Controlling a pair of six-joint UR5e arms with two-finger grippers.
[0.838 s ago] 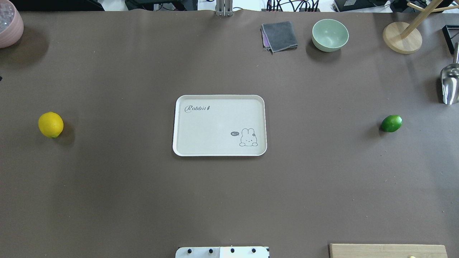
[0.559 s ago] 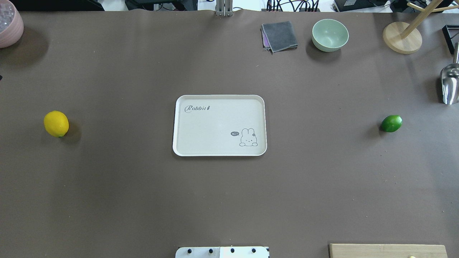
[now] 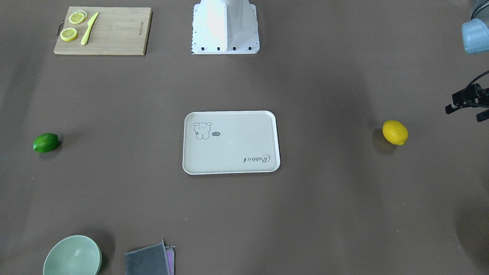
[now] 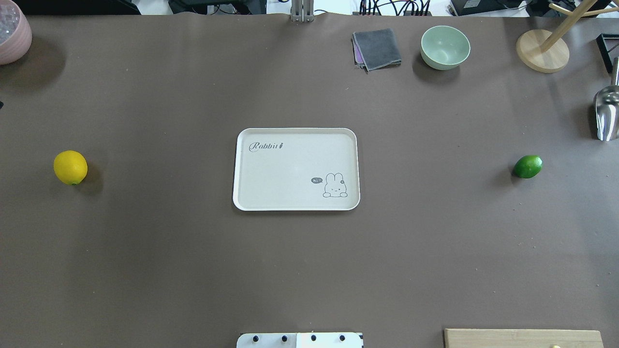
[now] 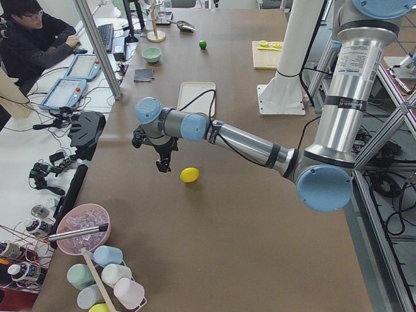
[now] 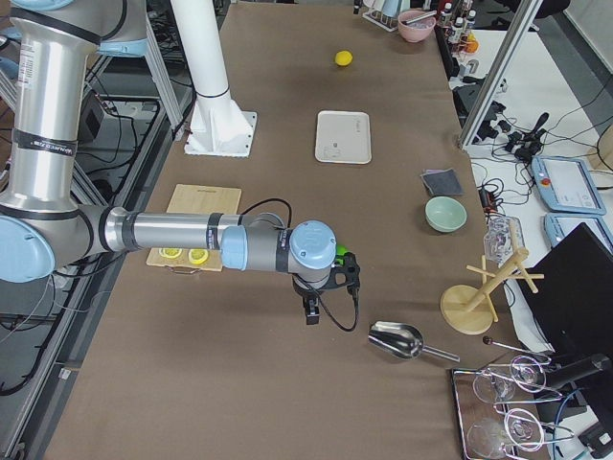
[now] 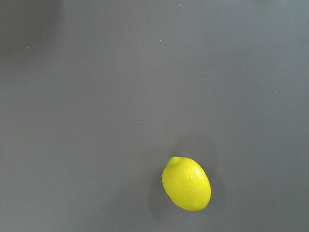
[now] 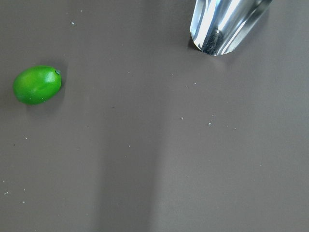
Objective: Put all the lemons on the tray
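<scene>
The yellow lemon (image 4: 70,167) lies on the table at the far left, apart from the tray; it also shows in the left wrist view (image 7: 186,183). The green lemon (image 4: 528,166) lies at the far right and shows in the right wrist view (image 8: 37,84). The off-white Rabbit tray (image 4: 290,164) sits empty at the centre. My left gripper (image 5: 163,166) hangs above the table just beside the yellow lemon (image 5: 190,174). My right gripper (image 6: 311,309) hovers close to the green lemon (image 6: 340,253). Both grippers are open.
A green bowl (image 4: 445,47), grey cloth (image 4: 377,48), wooden stand (image 4: 541,50) and metal scoop (image 4: 607,113) line the far and right edges. A pink bowl (image 4: 12,31) stands far left. A cutting board (image 3: 103,30) with lemon slices lies by the robot base (image 3: 225,26).
The yellow lemon rolled a little to the right and then back to the left. The tray and the green lemon have not moved.
</scene>
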